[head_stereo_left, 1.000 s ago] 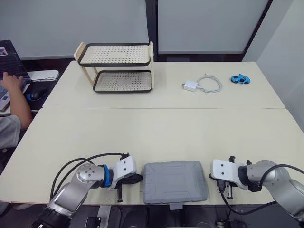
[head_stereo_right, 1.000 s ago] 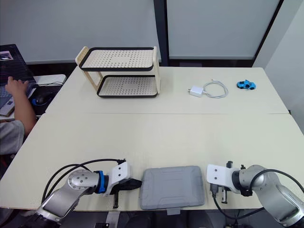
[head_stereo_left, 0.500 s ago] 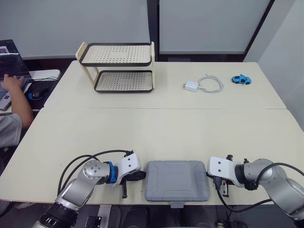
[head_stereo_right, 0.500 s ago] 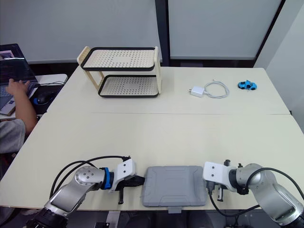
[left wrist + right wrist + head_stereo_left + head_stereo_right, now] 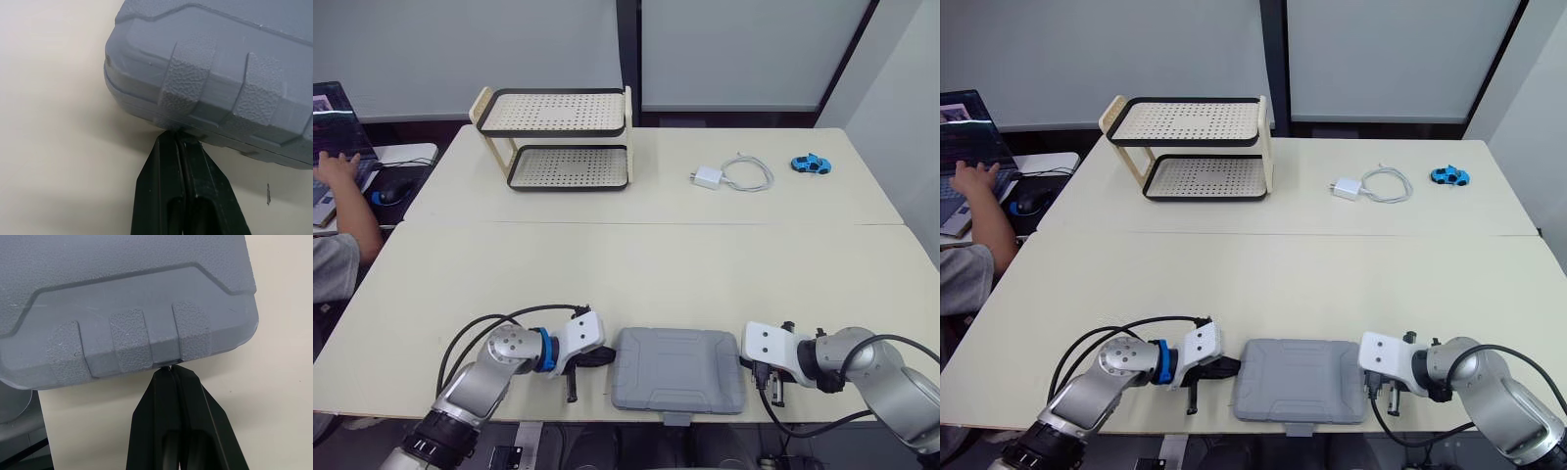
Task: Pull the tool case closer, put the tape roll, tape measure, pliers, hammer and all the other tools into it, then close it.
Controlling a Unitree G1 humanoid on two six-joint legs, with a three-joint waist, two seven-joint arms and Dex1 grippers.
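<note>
At the far left a person's hand [image 5: 337, 168] rests at a laptop [image 5: 328, 106] off the table [image 5: 626, 264], well apart from our work. Next comes a two-tier rack [image 5: 558, 137] at the far side, out of our reach and no part of the job. Nearer to us, our left gripper [image 5: 177, 139] lies low over the table with its two black fingers pressed together into a single wedge. The tips touch the left side of the tool case [image 5: 677, 369] right at the seam between lid and base. We judge that the fingers are closed like this to make one stiff point for nudging or steadying the case, not for pinching it. The case itself sits shut and flat at the near edge of the table, between our two arms, its front latch tab hanging just over the edge. From that we reckon it is already drawn in close, and that the lid must come up next. On the case's right side our right gripper [image 5: 169, 374] mirrors the left, fingers likewise pressed together and tips meeting the ribbed side wall at its lower edge, so the case is braced from both sides and cannot slide. Beyond, a white charger [image 5: 707, 177] with its coiled cable [image 5: 749, 174] and a blue toy car [image 5: 809, 163] lie at the far right.
</note>
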